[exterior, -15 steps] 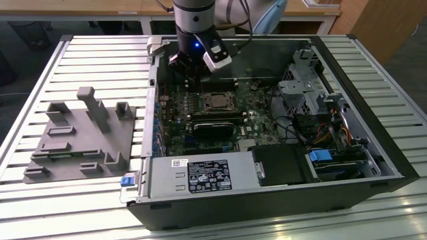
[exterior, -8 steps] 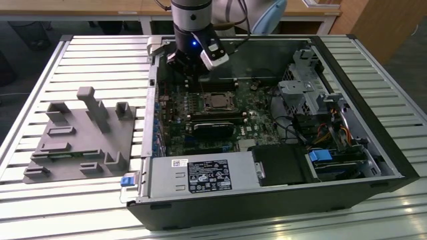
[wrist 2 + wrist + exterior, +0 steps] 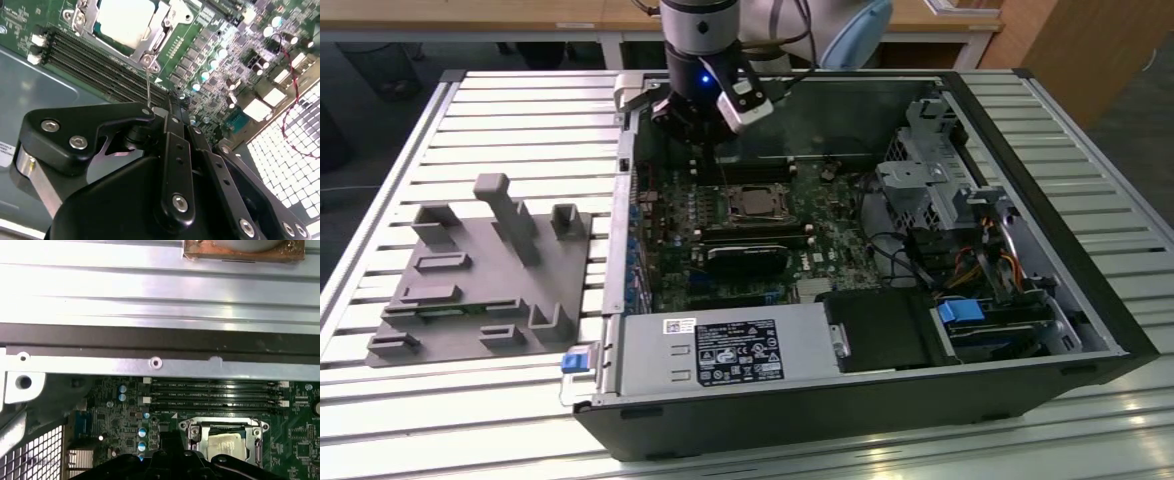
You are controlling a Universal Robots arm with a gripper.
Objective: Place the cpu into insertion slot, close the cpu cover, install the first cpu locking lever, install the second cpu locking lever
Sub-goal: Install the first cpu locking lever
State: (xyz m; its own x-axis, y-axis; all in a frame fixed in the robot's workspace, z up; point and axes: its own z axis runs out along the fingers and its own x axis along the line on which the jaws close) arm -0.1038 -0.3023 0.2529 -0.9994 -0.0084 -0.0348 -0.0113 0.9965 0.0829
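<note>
Inside the open case (image 3: 854, 400) on the worktop (image 3: 494, 110), I see the cpu (image 3: 750, 203) seated on the board (image 3: 670, 235), with the cover (image 3: 150, 45) lying as a frame around it. My gripper (image 3: 707, 135) hangs near the cpu without touching it, over the memory slots (image 3: 100, 60) just beside the cover. A thin lever (image 3: 148, 82) rises from the cover's corner to the gripper's tip. The gripper is clenched.
</note>
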